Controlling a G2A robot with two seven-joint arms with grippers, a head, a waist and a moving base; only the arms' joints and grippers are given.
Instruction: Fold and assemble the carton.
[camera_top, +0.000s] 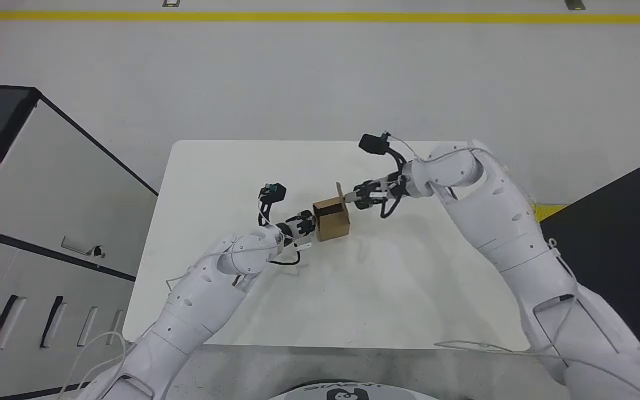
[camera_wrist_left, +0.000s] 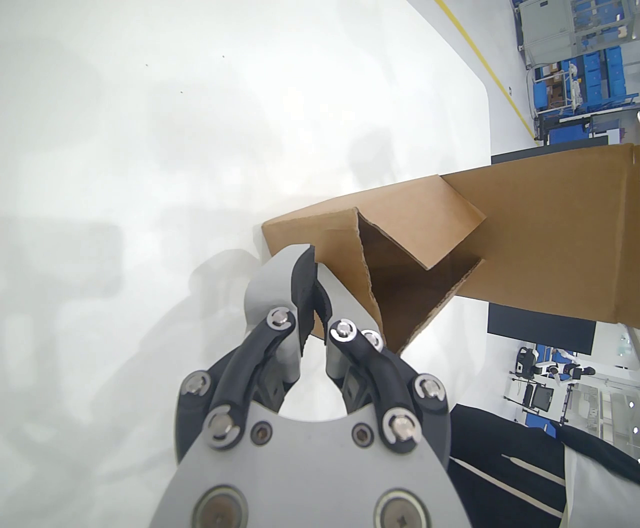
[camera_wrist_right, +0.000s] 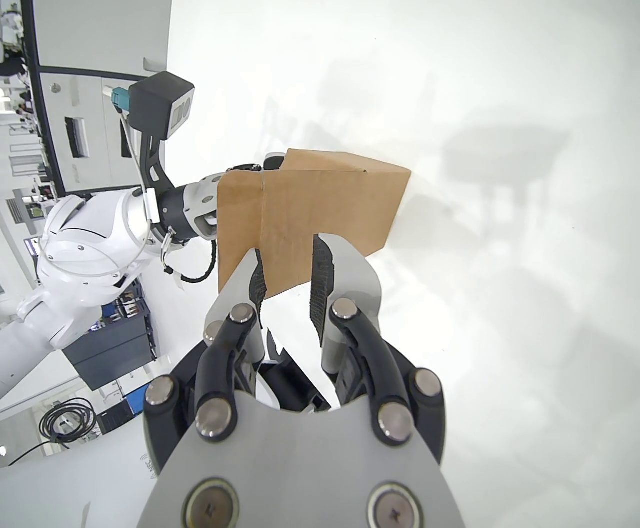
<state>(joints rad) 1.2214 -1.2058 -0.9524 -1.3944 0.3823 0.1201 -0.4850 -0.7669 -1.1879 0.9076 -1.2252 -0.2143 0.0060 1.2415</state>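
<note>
A small brown carton (camera_top: 331, 218) is held a little above the middle of the white table (camera_top: 420, 300), between my two grippers. My left gripper (camera_top: 305, 226) comes from the near left and is shut on the edge of one end flap (camera_wrist_left: 316, 295). That end of the carton (camera_wrist_left: 525, 240) gapes, with its flaps half folded inward. My right gripper (camera_top: 355, 198) meets the carton (camera_wrist_right: 320, 210) from the far right. Its fingers (camera_wrist_right: 327, 280) stand apart at the lower edge of a closed side panel, not pinching it. The left gripper (camera_wrist_right: 270, 162) peeks out behind the carton.
A grey cabinet (camera_top: 60, 200) stands just off the table's left edge. Bare tabletop lies on all sides of the carton, widest toward the near right. Beyond the table's far edge is the floor with a yellow line (camera_top: 320, 16).
</note>
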